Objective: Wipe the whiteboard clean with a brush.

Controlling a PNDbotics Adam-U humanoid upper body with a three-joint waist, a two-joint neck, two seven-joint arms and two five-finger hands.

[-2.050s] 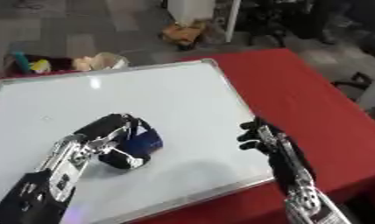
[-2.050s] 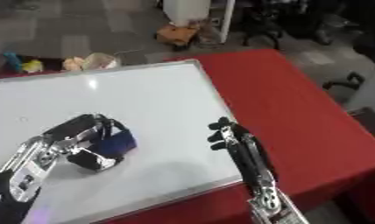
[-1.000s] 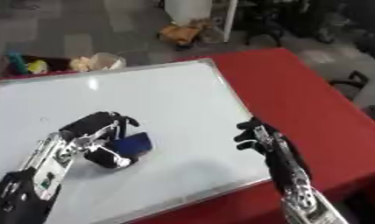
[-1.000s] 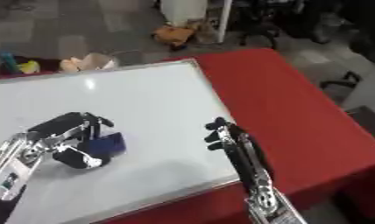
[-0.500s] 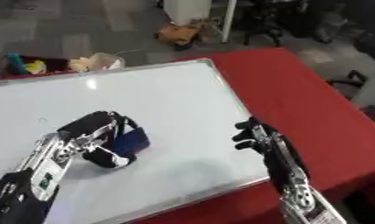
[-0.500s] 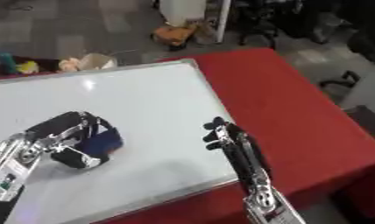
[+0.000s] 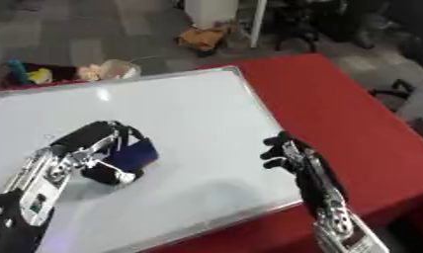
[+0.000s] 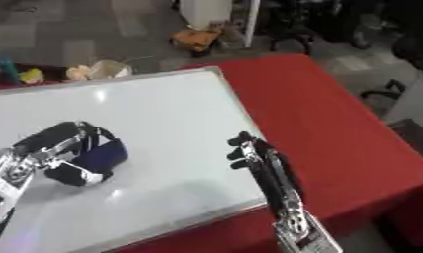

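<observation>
Two hands in view, w/ only one working. Our left hand (image 7: 94, 148) is curled round the blue-and-black brush (image 7: 128, 155), pressing it on the whiteboard (image 7: 189, 108) toward the board's near-left part. Our right hand (image 7: 288, 155) hovers at the board's right edge, over the red worktop (image 7: 336, 108), fingers partly bent, grasping nothing. We judge we're mid-wipe; the board looks nearly clean already. Next move: sweep the brush across the remaining surface, keeping it flat & on the board.
</observation>
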